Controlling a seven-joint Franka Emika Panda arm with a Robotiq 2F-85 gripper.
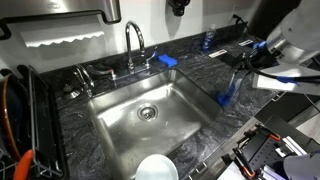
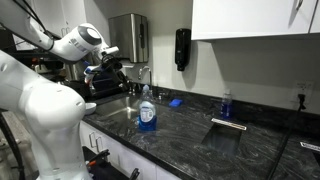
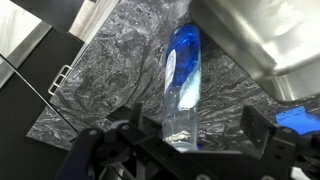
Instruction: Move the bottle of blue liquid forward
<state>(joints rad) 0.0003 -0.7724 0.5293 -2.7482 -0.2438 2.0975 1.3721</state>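
The bottle of blue liquid (image 1: 228, 91) is see-through with a white label. It stands upright on the dark marble counter beside the sink, and shows in both exterior views (image 2: 147, 108). In the wrist view the bottle (image 3: 183, 80) appears between my two fingers, nearer the left one, with its clear top closest to the camera. My gripper (image 3: 196, 132) is open and empty. In the exterior views the gripper (image 1: 246, 64) (image 2: 110, 69) hovers above and a little apart from the bottle, not touching it.
The steel sink (image 1: 108, 112) has a tap (image 1: 135, 42) behind it. A flat bright-blue block (image 1: 167, 60) and a second small dark-blue bottle (image 1: 207, 42) stand by the back wall. A white bowl (image 1: 157, 168) is at the front, and a dish rack (image 1: 14, 130) stands to the side.
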